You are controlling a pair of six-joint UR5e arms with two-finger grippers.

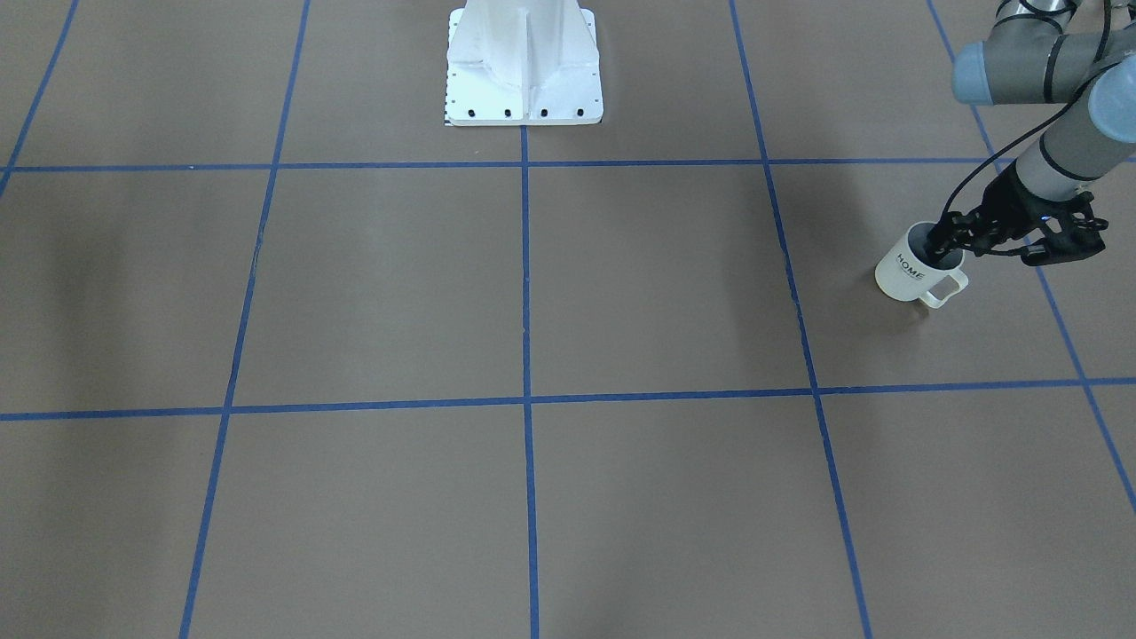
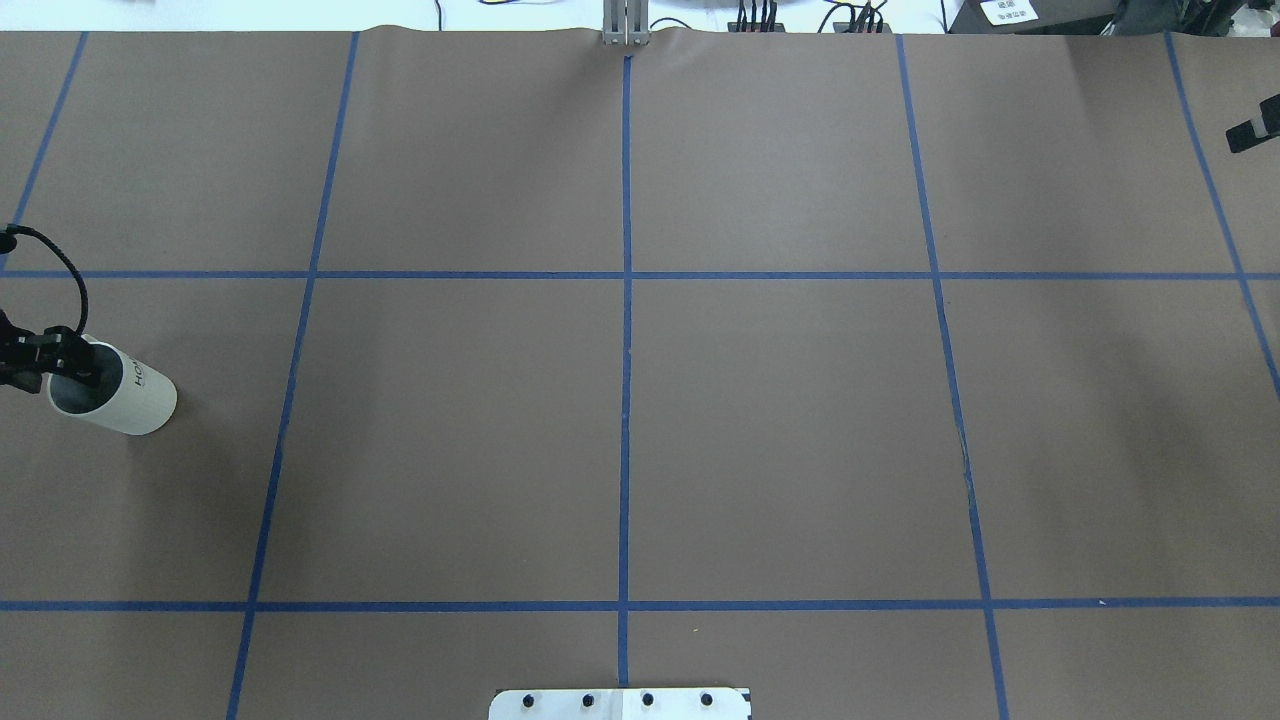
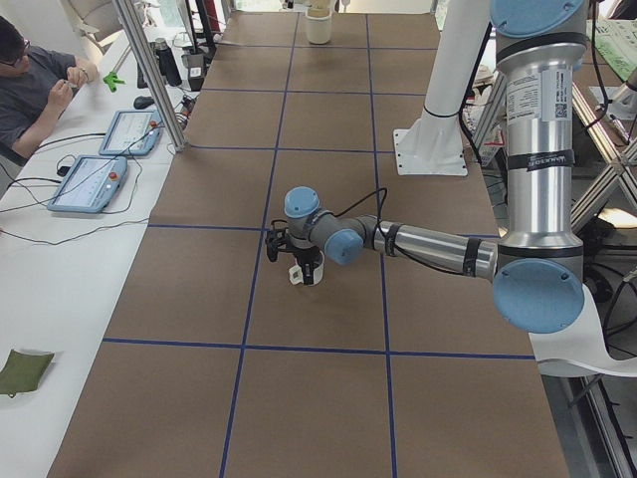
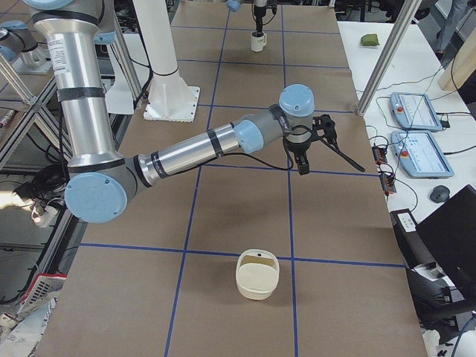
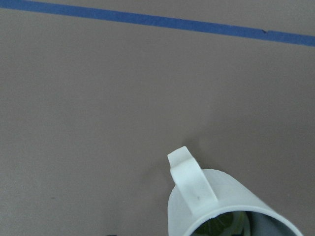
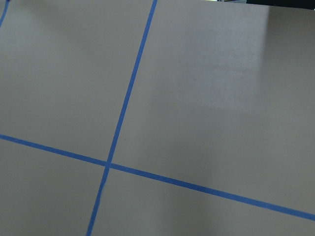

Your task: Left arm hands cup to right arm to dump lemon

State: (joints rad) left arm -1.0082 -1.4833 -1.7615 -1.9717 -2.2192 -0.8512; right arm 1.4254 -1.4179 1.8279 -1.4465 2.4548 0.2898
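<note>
Where the arms worked: a table (image 2: 780, 420) covered in brown paper, marked into large squares by blue tape (image 2: 626, 400), with soft shadows across it.
Room: a white bench (image 3: 50, 289) ran along the side away from the robot. It carried a green cloth (image 3: 22, 370) and two tablets (image 3: 90, 182), and a seated person (image 3: 35, 85) was bent over it.
Table, left to right from overhead: the left gripper (image 2: 70, 362) and the cup (image 2: 125, 395) were at the far left edge. The white base plate (image 2: 620, 703) sat at the middle of the robot's side. Only a black scrap showed at the far right edge.
Cup's axis: it stood upright on the paper, long axis vertical and mouth up. Its lean in the two fixed views matched a cup seen from off to one side.
Cup's heading: the handle (image 5: 192, 182) pointed away from the robot, toward the bench, and the word "HOME" lay on the side wall.
Cup's contents: the lemon (image 5: 221, 227) showed as a yellow-green patch just inside the rim.
Fingers and cup: the left arm (image 3: 418, 242) reached out low, and its gripper met the cup at the rim. One finger seemed to dip into the mouth at the wall beside the handle.
Left grip: still fairly wide at the rim, but I could not tell whether it clamped the wall.
Right arm (image 4: 193, 152): stretched over the robot's right half, well apart from the cup.
Right gripper (image 4: 305, 165): hung above bare paper holding nothing visible, and its opening could not be judged.
Near the right arm: a cream bowl (image 4: 257, 275) sat on the table.
</note>
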